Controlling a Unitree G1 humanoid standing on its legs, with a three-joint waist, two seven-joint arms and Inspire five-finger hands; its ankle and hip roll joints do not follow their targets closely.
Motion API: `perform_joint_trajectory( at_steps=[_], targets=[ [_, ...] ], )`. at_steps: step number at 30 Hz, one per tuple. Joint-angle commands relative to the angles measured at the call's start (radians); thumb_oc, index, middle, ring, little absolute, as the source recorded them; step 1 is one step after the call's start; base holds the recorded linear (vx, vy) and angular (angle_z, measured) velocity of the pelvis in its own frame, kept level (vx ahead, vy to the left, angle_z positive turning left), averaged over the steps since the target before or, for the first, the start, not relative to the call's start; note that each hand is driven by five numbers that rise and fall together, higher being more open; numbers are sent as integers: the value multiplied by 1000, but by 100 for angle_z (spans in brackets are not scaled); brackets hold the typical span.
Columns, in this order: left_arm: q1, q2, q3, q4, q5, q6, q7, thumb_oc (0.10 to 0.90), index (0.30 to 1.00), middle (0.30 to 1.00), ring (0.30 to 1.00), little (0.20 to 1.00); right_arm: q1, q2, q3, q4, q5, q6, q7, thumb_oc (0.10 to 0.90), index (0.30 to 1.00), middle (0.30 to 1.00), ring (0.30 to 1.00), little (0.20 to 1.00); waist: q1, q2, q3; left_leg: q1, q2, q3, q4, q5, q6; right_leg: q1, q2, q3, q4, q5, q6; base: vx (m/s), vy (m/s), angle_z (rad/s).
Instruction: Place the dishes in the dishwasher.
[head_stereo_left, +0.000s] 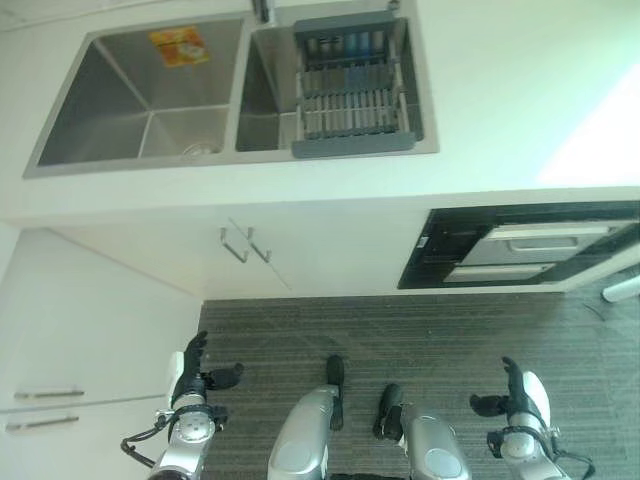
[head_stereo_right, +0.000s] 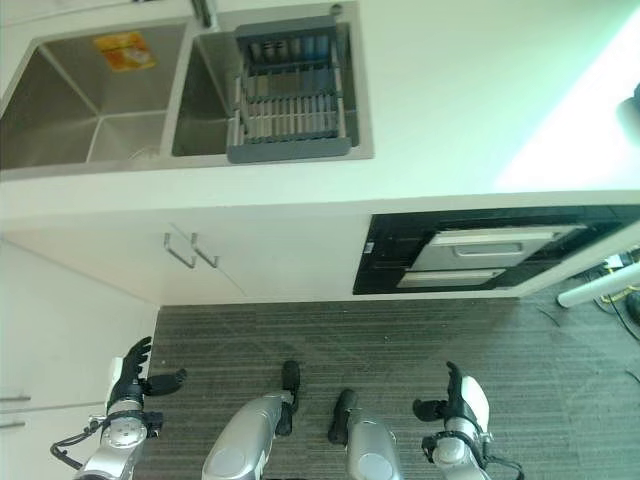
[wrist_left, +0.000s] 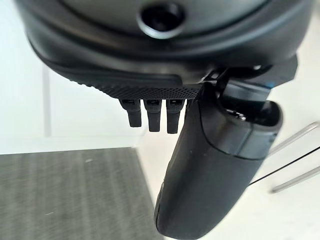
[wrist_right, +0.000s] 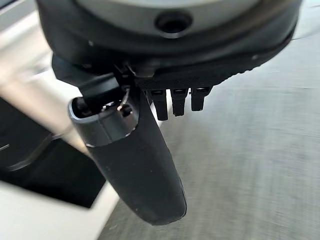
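Left hand (head_stereo_left: 190, 378): low over the grey carpet floor (head_stereo_left: 420, 340), fingers straight and spread, thumb held out to the side — holds nothing. In the left wrist view the fingers (wrist_left: 150, 112) point at a white cabinet front.
Right hand (head_stereo_left: 520, 400): also low over the carpet, well apart from the left hand, fingers straight, thumb out toward the middle — holds nothing. In the right wrist view the thumb (wrist_right: 135, 170) hangs over the carpet, with a dark panel just beyond it.
Dishwasher (head_stereo_left: 520, 245): black-fronted unit set in the cabinet run under the white counter (head_stereo_left: 480, 110), well ahead of the right fingertips; its front looks part open, showing pale grey inner panels, though I cannot tell how far.
Dishes: none that I can make out with certainty; some upright items at the far end of the rack may be dishes, too small to tell.
Drying rack (head_stereo_left: 350, 90): grey, slatted, spanning the right basin of the double steel sink (head_stereo_left: 150, 100), far ahead of both sets of fingertips.
Left basin: a yellow-and-red sticker (head_stereo_left: 178, 45) on its far wall.
Cabinet handles (head_stereo_left: 245, 245): two metal bars on the white doors below the sink, ahead of the left fingertips.
Drawer handles (head_stereo_left: 45, 408): two metal bars on the white front beside the left hand.
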Motion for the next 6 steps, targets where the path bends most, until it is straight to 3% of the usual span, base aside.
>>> perform_joint_trajectory(
  at_steps=[1, 2, 4, 6],
  targets=[
    [58, 0, -8, -22, -258, -17, -178, 800, 900, 900, 900, 900, -46, 6, -25, 10, 274, -31, 158, 800, 900, 900, 900, 900, 20, -4, -133, -66, 22, 28, 132, -185, -45, 113, 49, 89, -71, -111, 15, -97, 4, -19],
    [59, -51, -4, -1, -350, 53, -351, 800, 900, 900, 900, 900, -33, 34, -52, 16, 365, -34, 223, 800, 900, 900, 900, 900, 12, -13, -152, -53, 18, 29, 132, -190, -43, 114, 49, 99, -71, -108, 19, -90, 11, -16],
    [62, -117, -15, 30, -467, 135, -541, 800, 900, 900, 900, 900, -25, 54, -72, 8, 387, -31, 283, 800, 900, 900, 900, 900, -1, -23, -174, -33, 15, 35, 132, -202, -38, 109, 46, 110, -71, -104, 26, -39, 26, -19],
    [73, -147, -25, 49, -485, 192, -623, 800, 900, 900, 900, 900, -19, 65, -79, -4, 400, -20, 309, 800, 900, 900, 900, 900, -9, -29, -188, -21, 14, 39, 132, -214, -36, 102, 43, 115, -71, -100, 33, -52, 31, -21]
  ],
)
